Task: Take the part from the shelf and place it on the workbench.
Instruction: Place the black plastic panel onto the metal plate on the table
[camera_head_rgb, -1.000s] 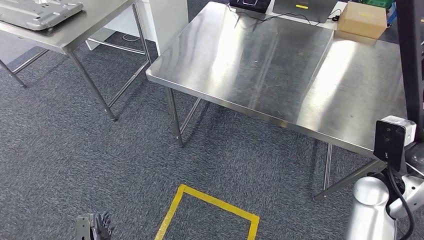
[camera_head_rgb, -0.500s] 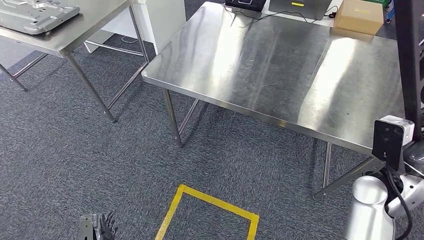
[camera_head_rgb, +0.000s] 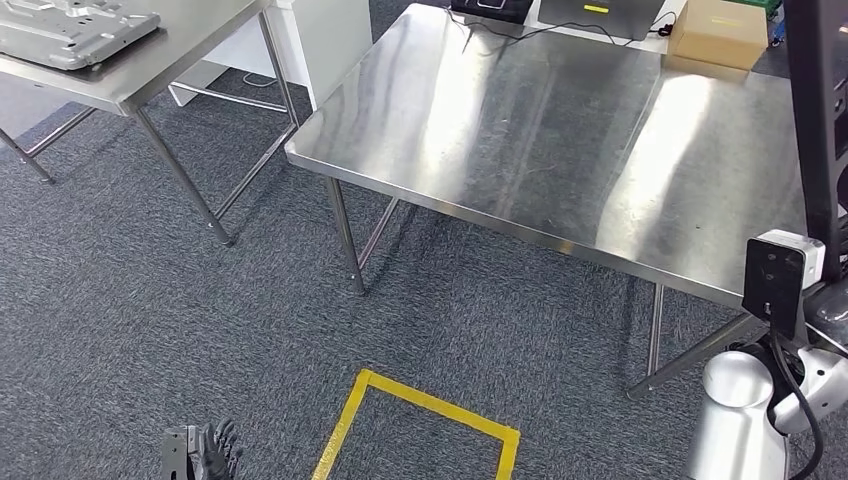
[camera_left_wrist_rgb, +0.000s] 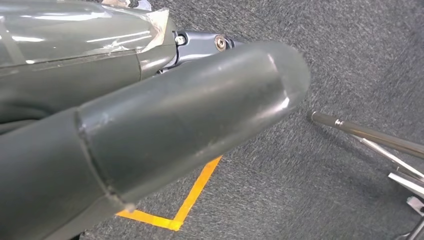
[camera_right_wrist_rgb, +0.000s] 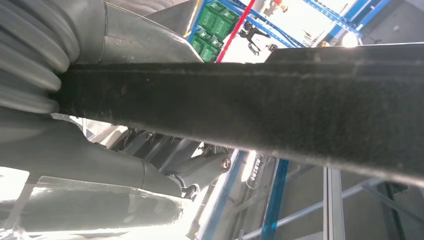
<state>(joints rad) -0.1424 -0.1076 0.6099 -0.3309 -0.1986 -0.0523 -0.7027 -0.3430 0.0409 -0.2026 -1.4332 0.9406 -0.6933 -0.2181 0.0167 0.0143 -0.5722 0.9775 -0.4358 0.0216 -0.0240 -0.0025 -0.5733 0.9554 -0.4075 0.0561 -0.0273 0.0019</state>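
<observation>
Gripping the part (camera_right_wrist_rgb: 260, 107), the right hand (camera_right_wrist_rgb: 95, 165) is closing around it in the right wrist view. The dark bar is lying across the palm with the thick thumb on one side, and it is hiding the fingers, so how firmly they are wrapping it cannot be told. In the head view the part (camera_head_rgb: 815, 120) is rising as a long black strip at the right edge, above the near right corner of the steel bench (camera_head_rgb: 520, 110), not yet resting on it.

The left hand (camera_head_rgb: 205, 455) is hanging low over the carpet near the yellow tape square (camera_head_rgb: 420, 410). Its fingers are loosely apart and it is holding nothing.

The main danger is probably lying in the part's length. With one hand carrying it near one end, it is likely levering against the grip and may be twisting or slipping as it tilts down. Swinging it over could be bringing the far end toward the cardboard box (camera_head_rgb: 720, 32) at the back. Setting it down this close to the corner is risking an overhang, which could tip it to the floor on release.
</observation>
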